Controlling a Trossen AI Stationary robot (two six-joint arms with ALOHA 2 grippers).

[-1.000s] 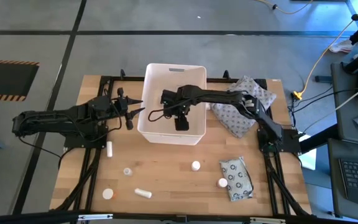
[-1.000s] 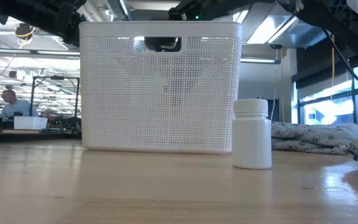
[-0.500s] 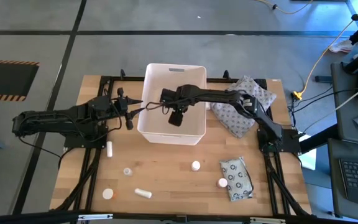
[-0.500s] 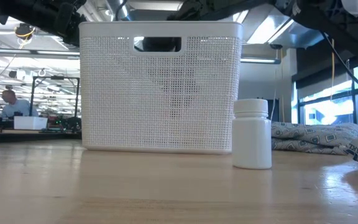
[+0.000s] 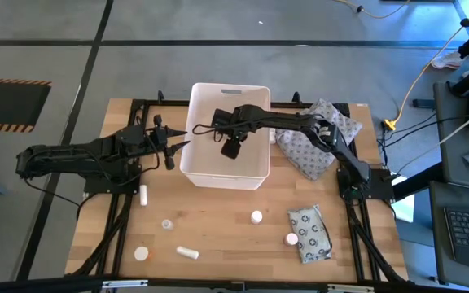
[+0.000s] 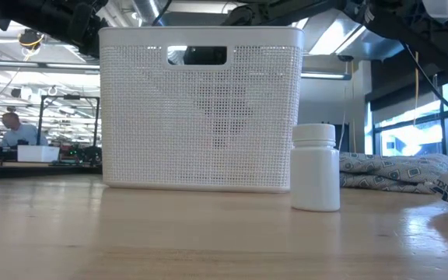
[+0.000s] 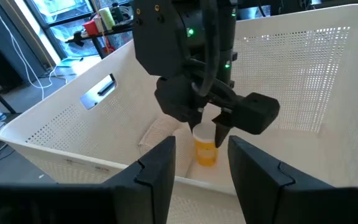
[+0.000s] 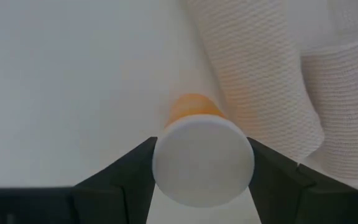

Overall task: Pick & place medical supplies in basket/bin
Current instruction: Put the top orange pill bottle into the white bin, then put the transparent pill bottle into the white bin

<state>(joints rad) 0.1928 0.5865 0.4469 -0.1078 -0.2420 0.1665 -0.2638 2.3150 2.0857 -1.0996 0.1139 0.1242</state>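
- My right gripper [image 7: 209, 127] hangs inside the white bin [image 5: 255, 96], pinching an orange bottle with a white cap [image 8: 202, 158] above a bandage roll [image 8: 253, 68] already lying there.
- My left gripper [image 5: 172, 145], fingers part-spread and empty, waits beside the bin.
- Left on the table [image 5: 218, 220]: six small bottles [image 5: 256, 216] and the ring-printed packet [image 5: 309, 233].

We see a large grey dotted cloth bundle [image 5: 320, 138] lying on the light wooden table [image 5: 218, 224], by its right side.

Orange vial [image 7: 205, 148] top hidden behind right gripper [image 7: 207, 126]; bin [image 6: 201, 109] contents unreadable through mesh in low view.
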